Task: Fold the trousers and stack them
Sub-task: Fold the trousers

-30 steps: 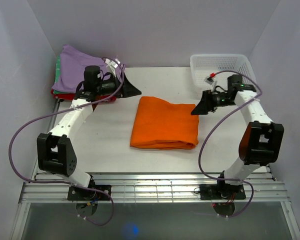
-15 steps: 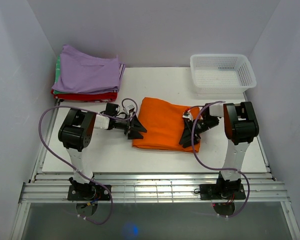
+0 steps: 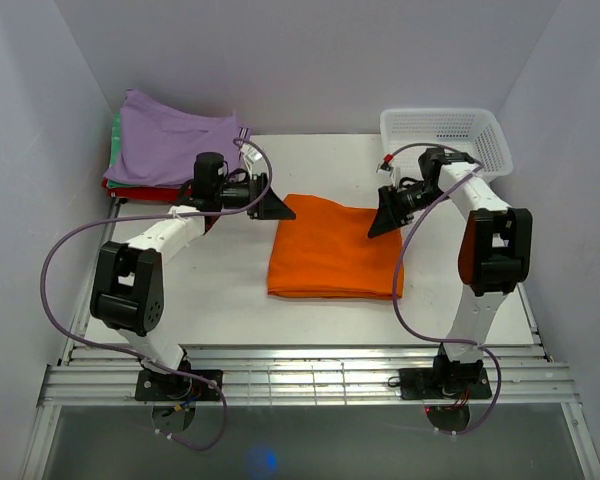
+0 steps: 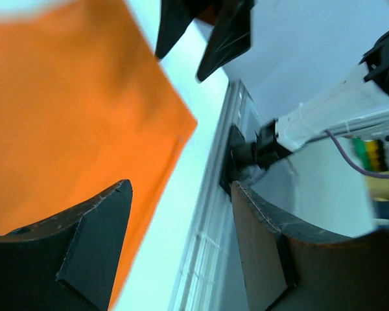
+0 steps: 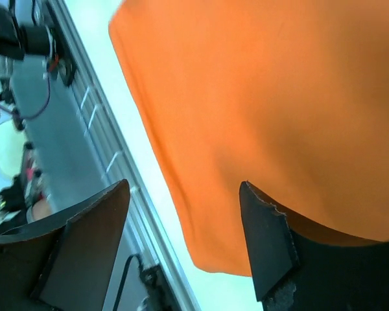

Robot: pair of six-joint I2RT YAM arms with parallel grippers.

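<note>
On top of the white table [image 3: 220, 290], two arms reach away from their bases at the near edge. The left arm [image 3: 165, 232] bends at its elbow near the left side, and its long part stretches toward the middle. The right arm [image 3: 492, 250] stands tall by the right side, bends over at the far end and points back toward the middle and down.

Between them lie the orange trousers [image 3: 335, 250]. They are folded into a flat, almost square shape in the middle of the table.

A pile of folded clothes [image 3: 170, 150] sits in the far left corner. It is purple on top, with green and red edges showing under it. A white basket [image 3: 445, 140] sits in the far right corner.

The left gripper [image 3: 278, 210] is at the far left corner of the trousers. The right gripper [image 3: 380, 222] is at the far right corner. From above you cannot tell if they touch the cloth.

Both grippers have their fingers [image 4: 94, 249] spread apart. In the left wrist view nothing is between them, and the orange cloth lies below and off to one side. In the right wrist view the cloth fills the space past the fingers, and none of it is pinched.
</note>
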